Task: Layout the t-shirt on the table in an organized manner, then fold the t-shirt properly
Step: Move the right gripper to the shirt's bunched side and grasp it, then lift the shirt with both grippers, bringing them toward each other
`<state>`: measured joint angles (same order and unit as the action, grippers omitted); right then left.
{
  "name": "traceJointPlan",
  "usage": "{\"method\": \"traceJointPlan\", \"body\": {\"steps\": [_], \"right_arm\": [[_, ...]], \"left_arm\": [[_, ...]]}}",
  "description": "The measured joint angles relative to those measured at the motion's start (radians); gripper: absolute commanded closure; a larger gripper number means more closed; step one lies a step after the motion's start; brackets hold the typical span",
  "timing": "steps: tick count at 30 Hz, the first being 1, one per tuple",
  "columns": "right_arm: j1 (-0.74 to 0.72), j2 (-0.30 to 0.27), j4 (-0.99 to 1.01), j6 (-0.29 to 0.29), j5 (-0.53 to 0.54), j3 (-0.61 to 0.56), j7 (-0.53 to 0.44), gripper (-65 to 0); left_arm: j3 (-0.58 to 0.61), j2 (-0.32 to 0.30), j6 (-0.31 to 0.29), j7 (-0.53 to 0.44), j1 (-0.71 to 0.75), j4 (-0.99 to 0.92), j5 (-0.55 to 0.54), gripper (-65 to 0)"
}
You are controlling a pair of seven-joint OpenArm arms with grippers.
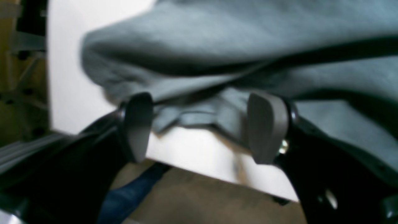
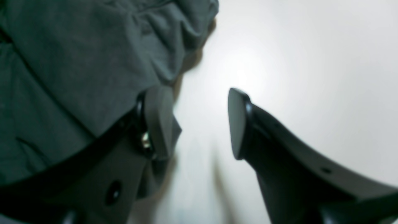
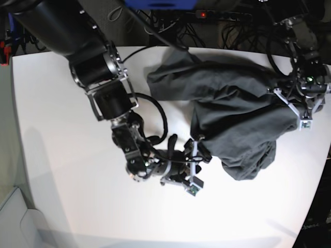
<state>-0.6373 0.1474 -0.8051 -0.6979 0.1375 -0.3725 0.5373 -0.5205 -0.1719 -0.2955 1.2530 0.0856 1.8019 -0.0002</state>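
Right fingers [image 2: 158, 121] apart (left likewise) beside t-shirt [image 2: 77, 62].

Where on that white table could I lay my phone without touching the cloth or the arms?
The table is bare along its near edge and near-left corner, left of the right gripper. A wide open stretch lies under the t-shirt at near right. The far right is crowded: cloth, left gripper, cables behind.

floor [image 1: 199, 202]: tan, bare | cables [image 3: 207, 23]: black tangle behind | power strip [image 3: 217, 14]: red light lit
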Motion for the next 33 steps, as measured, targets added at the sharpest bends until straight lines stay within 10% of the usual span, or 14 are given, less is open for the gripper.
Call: {"method": "traceJointPlan", "body": {"steps": [6,21,33], "right_arm": [[0.049,-0.004,-0.108,-0.001,-0.002,-0.002,0.034,-29.4],[0.137,-0.268,-0.465,0.003,0.002,0.001,0.093,-29.5],[0.148,-0.269,-0.489,-0.001,0.008,0.001,0.144,-29.6]], "left_arm": [[0.147,0.080,-0.003,-0.007,-0.143,0.000,-0.006,-46.2],[0.225,0.207,0.016,-0.171,-0.184,-0.333,0.206,-46.2],[0.529,0.326,0.000,-0.154,-0.163,-0.330,0.180,-46.2]]}}
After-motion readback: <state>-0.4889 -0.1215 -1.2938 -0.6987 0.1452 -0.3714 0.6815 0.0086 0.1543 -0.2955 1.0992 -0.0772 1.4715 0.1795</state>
